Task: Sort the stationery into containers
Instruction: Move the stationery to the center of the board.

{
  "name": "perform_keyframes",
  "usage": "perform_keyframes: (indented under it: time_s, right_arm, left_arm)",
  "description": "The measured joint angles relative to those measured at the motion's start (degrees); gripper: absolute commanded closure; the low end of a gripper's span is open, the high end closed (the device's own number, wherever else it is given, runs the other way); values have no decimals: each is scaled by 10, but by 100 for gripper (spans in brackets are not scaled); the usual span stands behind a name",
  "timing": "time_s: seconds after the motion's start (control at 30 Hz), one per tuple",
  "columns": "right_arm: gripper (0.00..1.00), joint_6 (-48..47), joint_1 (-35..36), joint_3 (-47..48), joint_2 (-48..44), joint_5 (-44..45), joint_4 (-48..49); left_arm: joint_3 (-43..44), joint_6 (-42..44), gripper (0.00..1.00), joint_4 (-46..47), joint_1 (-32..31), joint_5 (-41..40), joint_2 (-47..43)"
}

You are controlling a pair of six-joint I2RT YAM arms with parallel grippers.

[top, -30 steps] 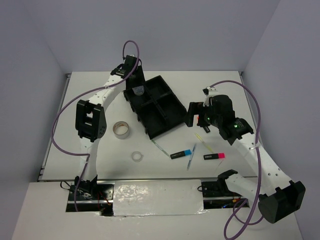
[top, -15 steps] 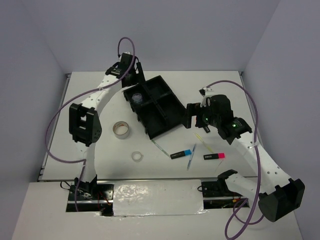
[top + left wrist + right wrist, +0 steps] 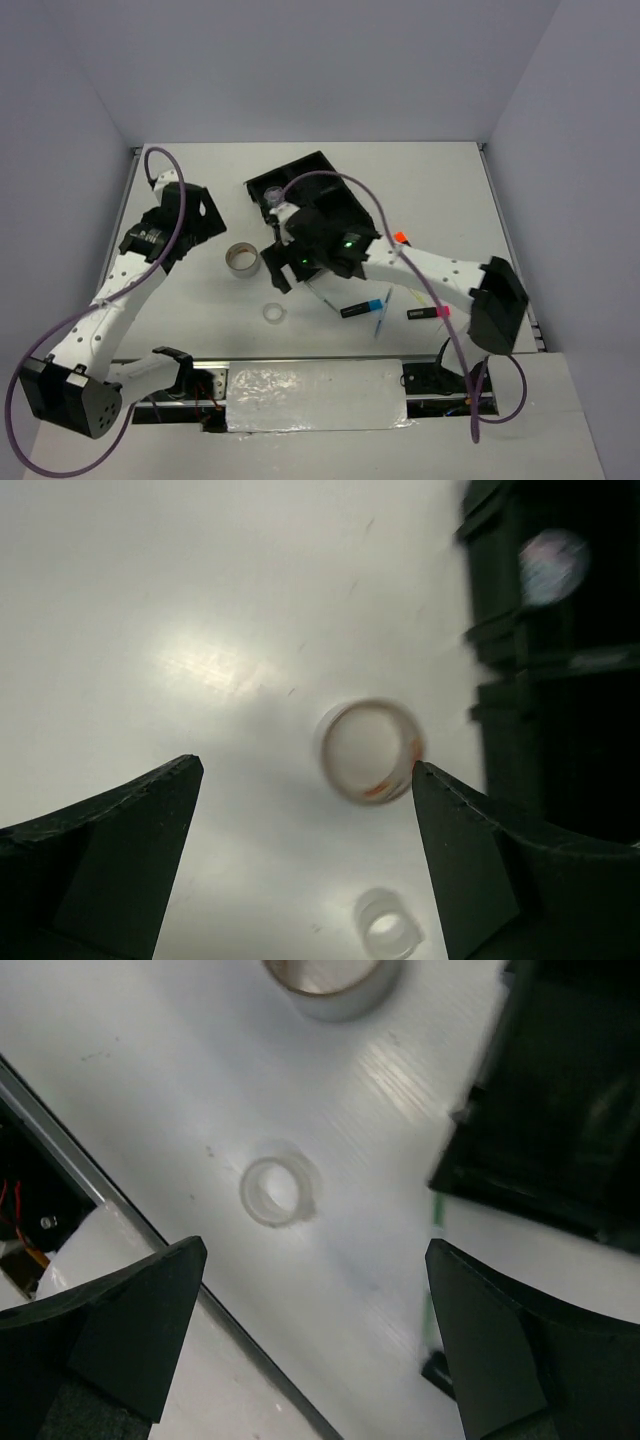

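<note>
Top: tray point(image 3: 300, 178), glitter roll point(image 3: 276, 194) in its leftmost compartment; beige roll point(image 3: 242, 259) left of tray; clear roll point(image 3: 275, 313) and markers point(image 3: 362, 307) in front of tray.
Left wrist: left gripper point(image 3: 305, 768) wide, empty, above beige roll beside tray.
Right wrist: right gripper point(image 3: 315, 1250) wide, empty, above clear roll near tray.

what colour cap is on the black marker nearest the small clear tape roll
Light blue; the short black marker shows best in the top external view.
</note>
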Motion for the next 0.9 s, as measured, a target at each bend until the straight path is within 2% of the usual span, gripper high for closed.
perform_keyframes:
  time_s: [0.17,0.23,0.4,0.53,0.67,0.9]
  right_arm:
    - [16,9,60,103,156,25,7]
    - [23,15,64,141,204,38,6]
    - [31,30,60,252,302,96,-3]
    - [38,42,49,327,353,130,-7]
    - [45,49,21,363,390,131,-12]
    - [48,51,-22,409,454,95,-24]
  left_arm:
    - [-61,12,1,-67,-1,-33,-64]
    - [-62,17,1,-83,0,-62,-97]
    - [-72,26,1,-90,2,-122,-162]
    - [-86,36,1,-86,6,-123,-178]
    - [-91,48,1,-82,16,-113,-167]
    - [-93,65,1,-74,38,-84,-155]
